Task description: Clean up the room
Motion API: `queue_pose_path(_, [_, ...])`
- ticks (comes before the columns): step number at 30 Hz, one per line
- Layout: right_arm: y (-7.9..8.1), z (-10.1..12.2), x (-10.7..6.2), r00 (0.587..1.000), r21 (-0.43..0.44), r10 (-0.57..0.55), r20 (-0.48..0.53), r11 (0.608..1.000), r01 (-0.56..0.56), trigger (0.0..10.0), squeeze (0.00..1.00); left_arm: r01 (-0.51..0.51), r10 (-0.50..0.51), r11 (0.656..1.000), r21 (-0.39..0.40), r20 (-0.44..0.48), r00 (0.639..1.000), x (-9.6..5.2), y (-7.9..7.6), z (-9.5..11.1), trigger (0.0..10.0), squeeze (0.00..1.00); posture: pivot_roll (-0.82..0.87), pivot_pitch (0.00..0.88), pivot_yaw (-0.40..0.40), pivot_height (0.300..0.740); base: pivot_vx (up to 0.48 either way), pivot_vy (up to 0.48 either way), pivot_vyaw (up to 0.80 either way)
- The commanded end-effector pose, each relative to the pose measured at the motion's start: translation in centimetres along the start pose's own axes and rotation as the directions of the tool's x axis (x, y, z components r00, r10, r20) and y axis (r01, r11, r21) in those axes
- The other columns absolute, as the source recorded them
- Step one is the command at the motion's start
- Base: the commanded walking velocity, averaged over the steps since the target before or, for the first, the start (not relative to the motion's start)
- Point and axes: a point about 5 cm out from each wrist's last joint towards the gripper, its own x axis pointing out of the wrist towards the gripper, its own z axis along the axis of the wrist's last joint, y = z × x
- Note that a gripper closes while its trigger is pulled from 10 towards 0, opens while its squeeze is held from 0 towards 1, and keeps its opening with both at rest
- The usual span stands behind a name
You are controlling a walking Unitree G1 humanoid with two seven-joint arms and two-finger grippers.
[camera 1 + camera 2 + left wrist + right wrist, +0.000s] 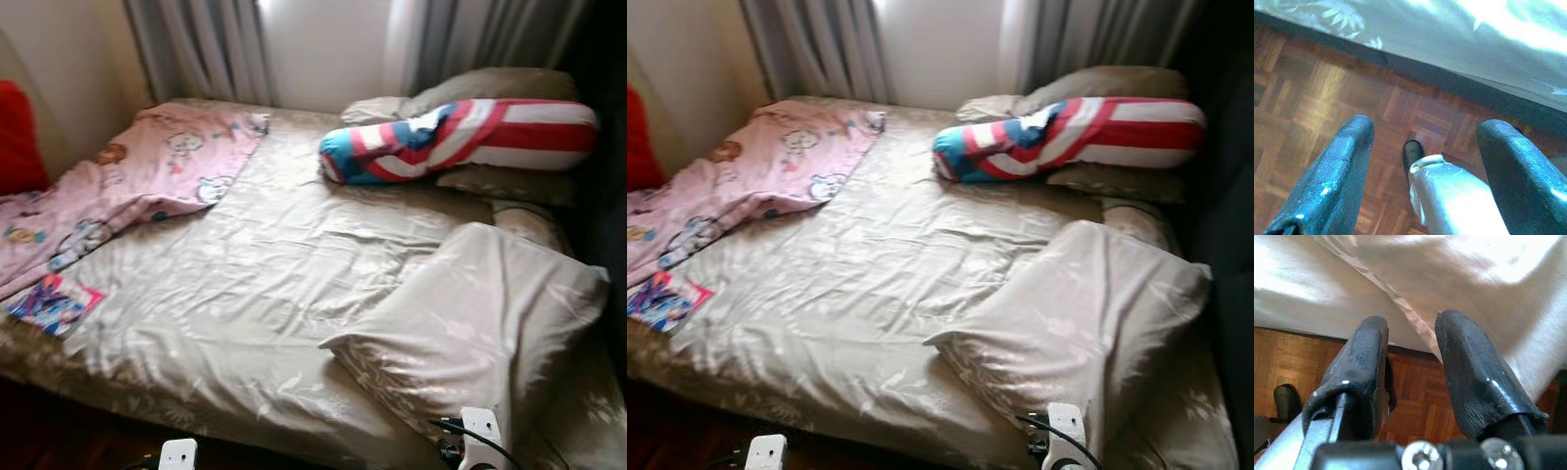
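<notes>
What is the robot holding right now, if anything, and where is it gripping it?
Nothing. The left gripper is open above the wooden floor beside the bed. The right gripper is open near the edge of the beige pillow, gripping nothing.

Pink cartoon blanket (147, 166), red-white-blue striped bolster (460, 137).

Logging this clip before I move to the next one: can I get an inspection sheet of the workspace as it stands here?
Surface: bed under a wrinkled beige sheet.
Job's things: pink blanket bunched at the robot's left; beige pillow lying askew near the front right; striped bolster on stacked pillows at the far right.
Clutter: colourful booklet at the front left edge.
Grippers: left gripper open over the parquet floor; right gripper open, near the pillow's edge.
Cables: black cable on the right arm.
Surroundings: grey curtains; red object by the wall.
</notes>
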Motion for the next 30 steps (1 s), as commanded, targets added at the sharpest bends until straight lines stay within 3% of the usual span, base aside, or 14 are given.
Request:
queue_pose_path(1, [0.11,-0.11,0.02,1.000,0.000,0.003,-0.011,1.000,-0.003,10.0,0.00,-0.012,0.011,1.000,-0.020,-0.017,1.000,-0.08,0.27,-0.30,10.0,0.00,-0.05,0.030,0.027,0.740,0.000,0.300,-0.69])
queue_pose_path(4, [0.12,-0.10,0.02,1.000,0.000,0.003,-0.011,1.000,-0.003,10.0,0.00,-0.012,0.012,1.000,-0.014,-0.019,1.000,-0.07,0.28,-0.30,10.0,0.00,-0.05,0.030,0.027,0.740,0.000,0.480,-0.69])
queue_pose_path(30, [0.16,-0.09,0.03,1.000,0.001,0.002,-0.012,1.000,-0.002,10.0,0.00,-0.001,0.001,1.000,0.030,-0.013,1.000,-0.03,0.31,-0.09,10.0,0.00,-0.05,0.026,0.031,0.740,0.000,0.000,-0.69])
